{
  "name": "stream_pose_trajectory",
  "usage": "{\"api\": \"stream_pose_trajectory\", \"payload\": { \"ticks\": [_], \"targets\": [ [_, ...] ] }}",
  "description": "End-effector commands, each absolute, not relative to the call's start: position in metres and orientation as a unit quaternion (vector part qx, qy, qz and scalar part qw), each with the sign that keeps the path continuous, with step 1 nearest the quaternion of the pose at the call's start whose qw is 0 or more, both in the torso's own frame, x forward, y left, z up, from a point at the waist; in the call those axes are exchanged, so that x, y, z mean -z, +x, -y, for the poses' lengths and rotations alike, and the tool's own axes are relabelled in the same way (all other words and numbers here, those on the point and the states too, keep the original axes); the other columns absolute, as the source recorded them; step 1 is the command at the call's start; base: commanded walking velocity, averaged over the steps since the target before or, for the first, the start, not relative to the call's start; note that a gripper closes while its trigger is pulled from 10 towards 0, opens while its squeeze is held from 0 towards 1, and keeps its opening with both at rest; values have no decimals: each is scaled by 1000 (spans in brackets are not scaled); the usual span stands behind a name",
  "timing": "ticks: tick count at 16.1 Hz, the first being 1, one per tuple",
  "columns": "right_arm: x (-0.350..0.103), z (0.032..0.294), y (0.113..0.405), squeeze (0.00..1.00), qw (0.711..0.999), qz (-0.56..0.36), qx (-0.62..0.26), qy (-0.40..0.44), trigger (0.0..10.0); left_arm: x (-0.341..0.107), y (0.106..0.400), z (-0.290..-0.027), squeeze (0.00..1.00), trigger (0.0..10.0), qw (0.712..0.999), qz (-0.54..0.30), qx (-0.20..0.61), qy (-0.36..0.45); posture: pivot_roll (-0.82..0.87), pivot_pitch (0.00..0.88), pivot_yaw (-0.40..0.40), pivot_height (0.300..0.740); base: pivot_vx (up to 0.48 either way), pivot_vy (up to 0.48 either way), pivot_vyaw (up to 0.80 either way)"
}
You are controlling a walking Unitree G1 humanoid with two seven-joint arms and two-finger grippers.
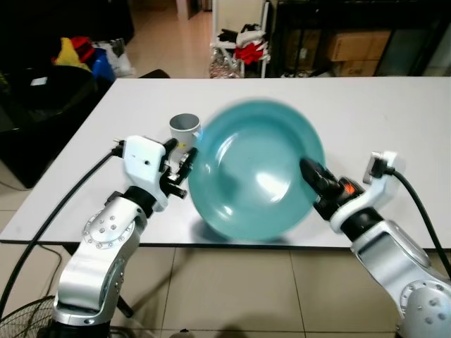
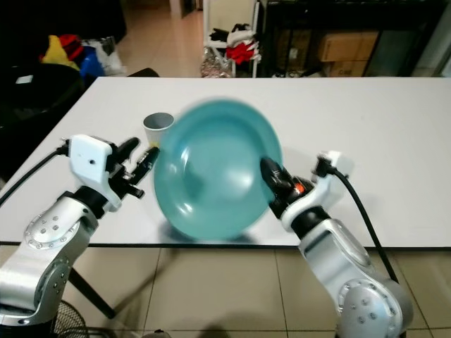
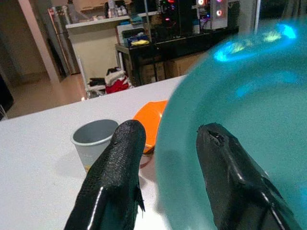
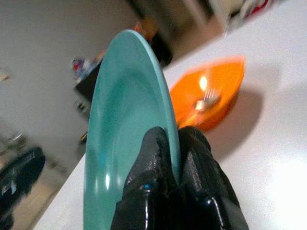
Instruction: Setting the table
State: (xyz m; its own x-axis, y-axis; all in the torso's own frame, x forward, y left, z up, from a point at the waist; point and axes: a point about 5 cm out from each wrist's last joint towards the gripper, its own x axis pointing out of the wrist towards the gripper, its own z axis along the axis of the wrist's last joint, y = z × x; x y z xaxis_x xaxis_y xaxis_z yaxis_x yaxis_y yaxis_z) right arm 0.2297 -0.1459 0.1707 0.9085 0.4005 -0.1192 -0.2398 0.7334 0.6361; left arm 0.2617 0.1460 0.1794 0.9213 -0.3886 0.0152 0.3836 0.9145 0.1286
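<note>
A large teal plate (image 1: 254, 169) stands tilted up above the near part of the white table (image 1: 394, 113), its hollow face toward me. My right gripper (image 1: 313, 176) is shut on the plate's right rim, its fingers (image 4: 158, 158) pinching the edge. My left gripper (image 1: 184, 169) is open at the plate's left edge, and in the left wrist view the rim (image 3: 168, 143) runs between its two fingers. Just beyond the left gripper stands a grey mug (image 1: 184, 127). An orange bowl (image 4: 211, 100) with a metal utensil in it sits on the table behind the plate.
The table's near edge runs just below both arms, with tiled floor under it. Black cables trail from both wrists. Past the far edge are piled clothes (image 1: 243, 46), a dark shelf with cardboard boxes (image 1: 352, 42) and coloured bags (image 1: 84, 56) at the far left.
</note>
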Motion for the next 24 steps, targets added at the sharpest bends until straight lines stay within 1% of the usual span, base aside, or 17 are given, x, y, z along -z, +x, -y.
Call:
{"api": "stream_pose_trajectory", "payload": {
  "ticks": [1,2,4,6,7,9,11,13,15,18,20,24],
  "targets": [
    [-170,130,227,0,894,-151,-235,351,10000,-183,262,-154,0,10000,978,23,195,72,78,0,43,740,0,0,0],
    [-164,129,227,0,883,-171,-233,370,10000,-183,261,-157,0,10000,977,23,200,76,80,0,43,740,0,0,0],
    [-153,124,227,0,844,-213,-255,420,10000,-184,256,-168,0,10000,970,13,229,84,82,0,41,740,0,0,0],
    [-147,120,224,0,824,-239,-275,434,10000,-181,247,-173,0,10000,957,-8,276,87,82,0,41,740,0,0,0],
    [-144,118,222,0,817,-260,-287,427,10000,-179,242,-175,0,10000,949,-20,301,90,82,0,41,740,0,0,0],
    [-138,113,219,0,811,-290,-296,413,10000,-174,231,-177,0,10000,935,-49,339,92,95,0,32,740,0,0,0],
    [-128,113,218,0,807,-331,-280,401,10000,-168,221,-178,0,10000,918,-81,377,97,97,0,29,740,0,0,0],
    [-116,118,224,0,807,-357,-232,408,10000,-165,216,-179,0,10000,910,-94,391,100,98,0,28,740,0,0,0],
    [-113,122,230,0,810,-358,-210,415,10000,-166,215,-179,0,10000,908,-97,395,98,98,0,29,740,0,0,0],
    [-117,131,250,0,822,-329,-163,436,10000,-164,212,-178,0,10000,903,-107,405,99,99,0,30,740,0,0,0],
    [-110,138,263,0,830,-340,-111,428,10000,-162,212,-177,0,10000,901,-109,407,99,98,0,30,740,0,0,0],
    [-107,137,281,0,824,-354,-80,435,10000,-161,210,-174,0,10000,896,-116,419,97,100,0,35,740,0,0,0]
  ]
}}
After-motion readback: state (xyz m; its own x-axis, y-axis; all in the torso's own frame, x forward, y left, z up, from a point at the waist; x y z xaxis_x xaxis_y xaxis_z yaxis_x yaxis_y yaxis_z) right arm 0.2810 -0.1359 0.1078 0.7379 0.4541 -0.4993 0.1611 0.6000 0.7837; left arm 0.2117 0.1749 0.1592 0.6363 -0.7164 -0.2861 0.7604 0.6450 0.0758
